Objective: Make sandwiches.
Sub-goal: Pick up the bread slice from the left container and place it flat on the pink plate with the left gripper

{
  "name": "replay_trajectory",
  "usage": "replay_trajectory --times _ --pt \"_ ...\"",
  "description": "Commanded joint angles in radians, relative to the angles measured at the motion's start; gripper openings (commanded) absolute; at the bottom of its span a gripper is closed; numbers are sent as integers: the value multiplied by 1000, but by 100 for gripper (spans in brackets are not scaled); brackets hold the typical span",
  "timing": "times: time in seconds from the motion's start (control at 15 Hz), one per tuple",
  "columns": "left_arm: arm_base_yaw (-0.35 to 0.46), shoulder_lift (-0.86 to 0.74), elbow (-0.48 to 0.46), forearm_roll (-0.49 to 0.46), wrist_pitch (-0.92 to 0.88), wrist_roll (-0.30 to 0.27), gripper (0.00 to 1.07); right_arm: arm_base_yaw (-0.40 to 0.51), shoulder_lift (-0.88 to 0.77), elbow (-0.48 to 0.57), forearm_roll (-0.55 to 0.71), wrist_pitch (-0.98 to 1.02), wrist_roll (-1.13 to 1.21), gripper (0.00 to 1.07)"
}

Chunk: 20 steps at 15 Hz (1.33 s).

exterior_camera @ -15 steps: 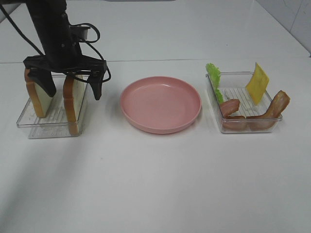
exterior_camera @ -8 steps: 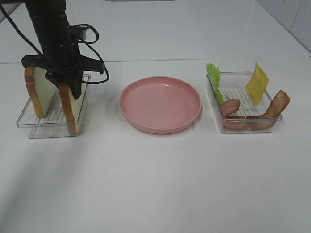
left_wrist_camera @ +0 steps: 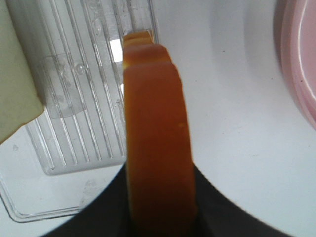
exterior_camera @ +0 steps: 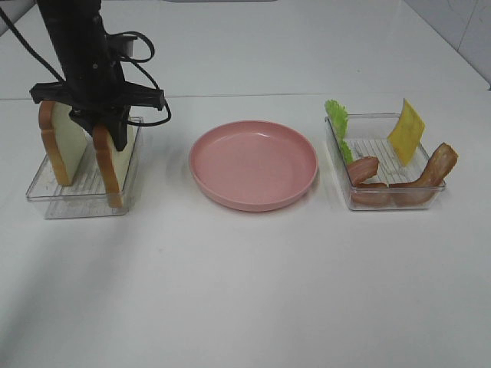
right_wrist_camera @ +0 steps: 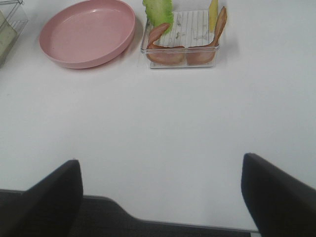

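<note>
My left gripper [exterior_camera: 103, 132] is clamped on a toy bread slice [exterior_camera: 113, 165] that stands on edge in the clear tray [exterior_camera: 46, 207] on the left of the white table [exterior_camera: 245, 291]. My dark fingers press its two faces from above, and its brown crust fills the wrist view. I cannot tell whether its lower edge rests on the ribbed tray floor. A second bread slice [exterior_camera: 65, 149] stands upright in the same tray, just beside the first on the side away from the round pink plate [exterior_camera: 253, 165], and my fingers do not touch it. The plate sits bare at the middle of the table, between the two trays. In the right-hand tray [exterior_camera: 391, 205] a green lettuce leaf [exterior_camera: 336, 119] leans in the far left corner. A yellow cheese square [exterior_camera: 406, 132] stands tilted against the back wall, and reddish-brown bacon strips [exterior_camera: 367, 170] curl along the front. My right gripper [right_wrist_camera: 163, 197] hangs well back from that tray above bare tabletop, its fingers spread wide apart with nothing between them.
</note>
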Motion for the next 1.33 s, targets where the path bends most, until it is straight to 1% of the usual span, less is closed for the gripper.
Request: replay_trajectory --times 0.07,0.27,0.33,0.4,0.53,0.6,0.67,0.73,0.8,0.87,1.0,1.07,1.2,1.27,1.33 --pt "-3 -97 1 -7 91 -20 0 -2 -29 2 6 -11 -2 85" --pt "-3 -195 0 -10 89 -35 0 -2 -29 2 6 -11 -2 85" --pt "-3 -239 0 -27 72 -34 0 -2 -29 2 6 -11 -2 85" --pt "-3 -250 0 -49 43 -30 0 -2 -29 2 6 -11 -2 85" --pt "-3 -240 0 -144 7 -2 0 -2 -29 2 6 -11 -2 85" --pt "-3 -236 0 -174 -3 3 0 -2 -29 2 6 -11 -2 85" --pt "-3 -222 1 -233 -38 17 0 -2 -29 2 6 -11 -2 85" --pt "-3 -199 1 -318 -111 42 0 -2 -29 2 6 -11 -2 85" --pt "-3 -176 1 -379 -159 70 0 -2 -29 2 6 -11 -2 85" --pt "-3 -163 1 -412 -183 87 0 -2 -29 2 6 -11 -2 85" --pt "-10 -81 1 -546 -261 156 0 -2 -29 2 6 -11 -2 85" --pt "-25 -42 1 -577 -280 186 0 -2 -28 2 6 -11 -2 85" --pt "-61 20 1 -608 -335 222 0 -2 -28 2 6 -11 -2 85" --pt "-72 32 0 -615 -348 222 0 -2 -28 2 6 -11 -2 85" --pt "-117 78 0 -618 -415 222 0 -2 -28 2 6 -11 -2 85"
